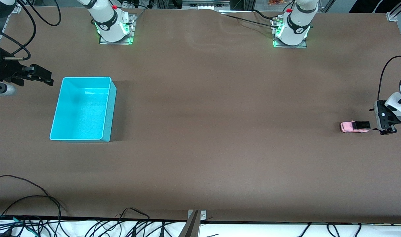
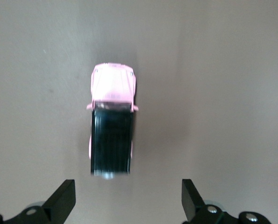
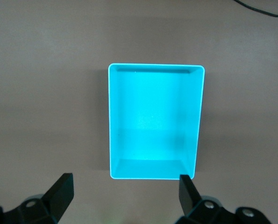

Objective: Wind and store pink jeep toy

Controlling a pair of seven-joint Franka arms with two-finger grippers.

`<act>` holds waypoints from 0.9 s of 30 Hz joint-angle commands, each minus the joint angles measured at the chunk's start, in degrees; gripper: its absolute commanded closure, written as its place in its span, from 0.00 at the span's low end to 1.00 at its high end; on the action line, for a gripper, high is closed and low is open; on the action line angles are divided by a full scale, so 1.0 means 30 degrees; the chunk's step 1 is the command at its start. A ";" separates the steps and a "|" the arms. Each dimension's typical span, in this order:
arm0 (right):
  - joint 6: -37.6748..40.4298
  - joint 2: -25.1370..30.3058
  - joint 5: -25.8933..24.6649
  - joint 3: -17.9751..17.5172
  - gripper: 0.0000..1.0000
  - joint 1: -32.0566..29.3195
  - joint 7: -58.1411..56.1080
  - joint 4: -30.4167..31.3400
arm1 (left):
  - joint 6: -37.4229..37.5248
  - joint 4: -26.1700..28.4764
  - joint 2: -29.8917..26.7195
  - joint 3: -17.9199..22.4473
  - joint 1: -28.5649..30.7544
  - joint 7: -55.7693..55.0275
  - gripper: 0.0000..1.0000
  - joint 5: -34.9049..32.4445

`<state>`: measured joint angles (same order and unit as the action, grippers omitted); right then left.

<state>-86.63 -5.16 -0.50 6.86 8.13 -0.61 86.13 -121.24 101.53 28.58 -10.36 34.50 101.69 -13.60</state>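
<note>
The pink jeep toy (image 1: 354,126) stands on the brown table near the left arm's end, pink hood pointing toward the cyan bin, black roof up. My left gripper (image 1: 384,125) is open and empty, low over the table just beside the jeep's rear. In the left wrist view the jeep (image 2: 111,126) lies just ahead of the open left gripper (image 2: 127,189), not between the fingers. The cyan bin (image 1: 57,112) stands empty near the right arm's end. My right gripper (image 1: 42,77) is open and empty over the table beside the bin; the right wrist view shows the bin (image 3: 155,121) ahead of this gripper (image 3: 124,184).
The arm bases (image 1: 113,24) (image 1: 291,31) stand at the table edge farthest from the front camera. Black cables (image 1: 29,197) and a metal bracket (image 1: 194,223) lie along the nearest edge. Bare brown table stretches between the bin and the jeep.
</note>
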 commanded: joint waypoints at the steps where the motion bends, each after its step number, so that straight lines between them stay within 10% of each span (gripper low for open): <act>1: 0.0018 -0.0038 -0.0127 -0.0059 0.00 -0.0101 -0.0090 -0.0204 | 0.2177 0.0316 -0.1584 -0.0938 0.0044 -0.2368 0.00 -0.0211; 27: 0.0047 -0.0038 -0.0127 -0.0088 0.00 -0.0101 -0.0090 -0.0204 | 0.9064 -0.2905 -0.3930 -0.4600 0.0044 -1.0660 0.00 0.1605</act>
<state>-86.63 -5.16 -0.50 6.86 8.12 -0.61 86.13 -97.79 96.06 16.71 -22.69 34.35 74.09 -10.34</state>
